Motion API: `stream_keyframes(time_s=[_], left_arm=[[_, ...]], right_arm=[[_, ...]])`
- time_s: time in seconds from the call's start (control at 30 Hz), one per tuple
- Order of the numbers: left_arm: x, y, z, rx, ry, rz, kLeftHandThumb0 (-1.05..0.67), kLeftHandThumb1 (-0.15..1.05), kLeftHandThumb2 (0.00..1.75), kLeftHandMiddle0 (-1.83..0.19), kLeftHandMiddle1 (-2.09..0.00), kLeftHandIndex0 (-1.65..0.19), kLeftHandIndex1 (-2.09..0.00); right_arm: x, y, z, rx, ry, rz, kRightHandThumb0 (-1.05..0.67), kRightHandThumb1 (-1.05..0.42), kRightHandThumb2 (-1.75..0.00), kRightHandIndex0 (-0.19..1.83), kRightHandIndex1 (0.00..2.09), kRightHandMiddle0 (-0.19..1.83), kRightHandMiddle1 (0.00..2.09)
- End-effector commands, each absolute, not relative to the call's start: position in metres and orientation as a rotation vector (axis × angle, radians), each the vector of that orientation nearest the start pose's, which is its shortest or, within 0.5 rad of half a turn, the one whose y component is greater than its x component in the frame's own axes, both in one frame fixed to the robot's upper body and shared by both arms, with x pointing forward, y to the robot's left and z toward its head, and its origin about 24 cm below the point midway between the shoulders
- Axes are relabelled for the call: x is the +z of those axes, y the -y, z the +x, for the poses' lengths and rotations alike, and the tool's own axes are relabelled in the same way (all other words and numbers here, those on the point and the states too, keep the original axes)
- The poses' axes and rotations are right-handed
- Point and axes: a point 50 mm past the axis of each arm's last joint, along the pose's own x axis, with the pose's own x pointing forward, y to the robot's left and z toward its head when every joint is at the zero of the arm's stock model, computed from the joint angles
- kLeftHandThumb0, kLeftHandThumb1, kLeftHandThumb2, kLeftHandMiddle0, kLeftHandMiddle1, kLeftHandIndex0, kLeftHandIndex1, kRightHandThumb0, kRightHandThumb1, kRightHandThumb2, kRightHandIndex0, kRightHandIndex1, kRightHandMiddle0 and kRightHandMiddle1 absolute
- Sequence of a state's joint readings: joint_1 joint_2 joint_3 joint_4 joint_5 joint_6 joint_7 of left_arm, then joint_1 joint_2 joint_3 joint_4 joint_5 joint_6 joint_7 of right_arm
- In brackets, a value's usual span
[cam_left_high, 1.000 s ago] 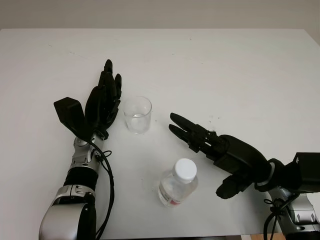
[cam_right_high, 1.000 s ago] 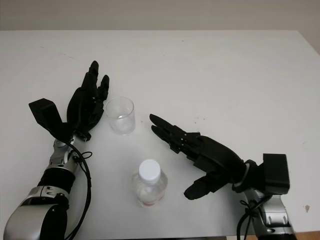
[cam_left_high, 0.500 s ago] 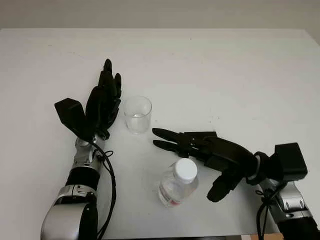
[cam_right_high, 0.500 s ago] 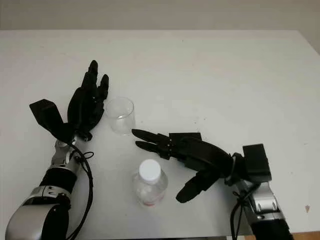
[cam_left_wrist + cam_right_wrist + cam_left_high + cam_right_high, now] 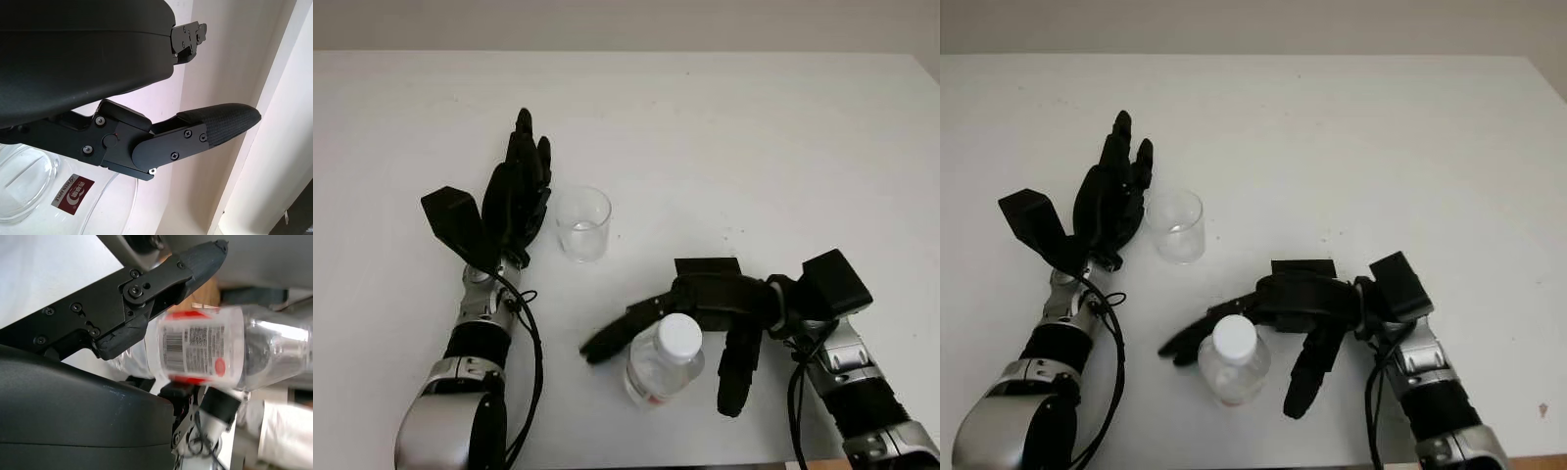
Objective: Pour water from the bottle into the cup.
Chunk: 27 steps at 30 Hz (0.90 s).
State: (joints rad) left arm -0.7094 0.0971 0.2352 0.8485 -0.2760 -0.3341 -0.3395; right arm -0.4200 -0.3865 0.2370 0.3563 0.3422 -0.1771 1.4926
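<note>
**Right hand around the bottle, cup waiting**

White table [image 5: 783, 137] across the frame, pale wall along the top edge. Right hand [image 5: 705, 313] at lower right, open, fingers on either side of the bottle [image 5: 663, 359] but not visibly closed on it. Left hand [image 5: 514, 201] at centre left, open, just beside the cup [image 5: 583, 223]. Upright capped bottle at lower centre; clear cup left of centre, well apart from it.

left hand [image 5: 514, 201]: open, upright (fingers pointing away) | right hand [image 5: 705, 313]: open, low, fingers reaching left, thumb pointing near edge
</note>
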Motion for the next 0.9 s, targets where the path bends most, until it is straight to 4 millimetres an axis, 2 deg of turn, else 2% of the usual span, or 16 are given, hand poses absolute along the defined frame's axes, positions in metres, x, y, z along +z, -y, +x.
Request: stream_keyframes(time_s=[0.0,0.07,0.13,0.17,0.23,0.33,0.43,0.53,0.57,0.67,0.77,0.8,0.87], left_arm=[[0.105,-0.16,0.372,-0.209,0.265,-0.236,-0.85,1.05,0.72,0.14,-0.06,0.16,-0.04],[0.105,-0.16,0.372,-0.208,0.266,-0.236,-0.85,1.05,0.72,0.14,-0.06,0.16,-0.04],[0.104,-0.161,0.371,-0.206,0.266,-0.234,-0.85,1.05,0.72,0.14,-0.06,0.16,-0.04],[0.104,-0.162,0.371,-0.206,0.266,-0.23,-0.85,1.05,0.72,0.14,-0.06,0.16,-0.04],[0.103,-0.163,0.37,-0.205,0.265,-0.227,-0.85,1.05,0.72,0.14,-0.06,0.16,-0.04],[0.103,-0.164,0.37,-0.203,0.265,-0.224,-0.85,1.05,0.72,0.13,-0.06,0.15,-0.04],[0.102,-0.163,0.37,-0.203,0.26,-0.225,-0.85,1.05,0.72,0.13,-0.06,0.16,-0.04],[0.102,-0.162,0.371,-0.21,0.257,-0.229,-0.85,1.05,0.73,0.14,-0.05,0.17,-0.03],[0.102,-0.161,0.371,-0.212,0.256,-0.231,-0.85,1.05,0.73,0.14,-0.05,0.17,-0.03],[0.102,-0.161,0.371,-0.218,0.255,-0.23,-0.84,1.05,0.72,0.15,-0.05,0.18,-0.03],[0.102,-0.161,0.371,-0.219,0.25,-0.235,-0.84,1.05,0.72,0.16,-0.05,0.19,-0.02],[0.101,-0.16,0.371,-0.217,0.249,-0.238,-0.84,1.05,0.72,0.16,-0.05,0.19,-0.02],[0.101,-0.16,0.371,-0.217,0.247,-0.237,-0.84,1.05,0.71,0.16,-0.05,0.19,-0.02]], right_arm=[[0.077,0.126,0.272,1.73,0.009,-0.197,-0.83,-0.84,-0.05,0.47,1.23,0.77,0.75],[0.076,0.125,0.27,1.751,-0.04,-0.189,-0.78,-0.81,-0.05,0.46,1.44,0.69,1.15],[0.076,0.127,0.266,1.732,-0.111,-0.213,-0.67,-0.77,-0.05,0.42,1.8,0.61,1.56],[0.077,0.128,0.263,1.718,-0.127,-0.223,-0.61,-0.77,-0.05,0.45,1.97,0.54,1.85],[0.079,0.13,0.26,1.702,-0.135,-0.229,-0.55,-0.78,-0.06,0.51,2.06,0.49,2.03],[0.082,0.133,0.253,1.637,-0.047,-0.212,-0.5,-0.82,-0.06,0.72,2.09,0.57,2.09],[0.081,0.135,0.25,1.536,-0.006,-0.193,-0.45,-0.85,-0.06,0.83,2.09,0.68,2.09],[0.081,0.139,0.25,1.306,0.056,-0.195,-0.4,-0.9,-0.08,0.99,2.09,0.79,2.09],[0.083,0.14,0.25,1.235,0.078,-0.206,-0.39,-0.97,-0.09,1.07,2.09,0.8,2.09],[0.087,0.148,0.253,0.991,0.101,-0.162,-0.34,-1.03,-0.12,1.14,2.09,0.8,2.09],[0.092,0.159,0.259,0.783,0.158,-0.072,-0.25,-1.05,-0.28,1.18,2.09,0.84,2.09],[0.092,0.162,0.262,0.721,0.182,-0.038,-0.23,-1.05,-0.32,1.21,2.09,0.88,2.09],[0.093,0.166,0.266,0.625,0.217,-0.008,-0.21,-1.05,-0.33,1.34,2.09,1.09,2.09]])
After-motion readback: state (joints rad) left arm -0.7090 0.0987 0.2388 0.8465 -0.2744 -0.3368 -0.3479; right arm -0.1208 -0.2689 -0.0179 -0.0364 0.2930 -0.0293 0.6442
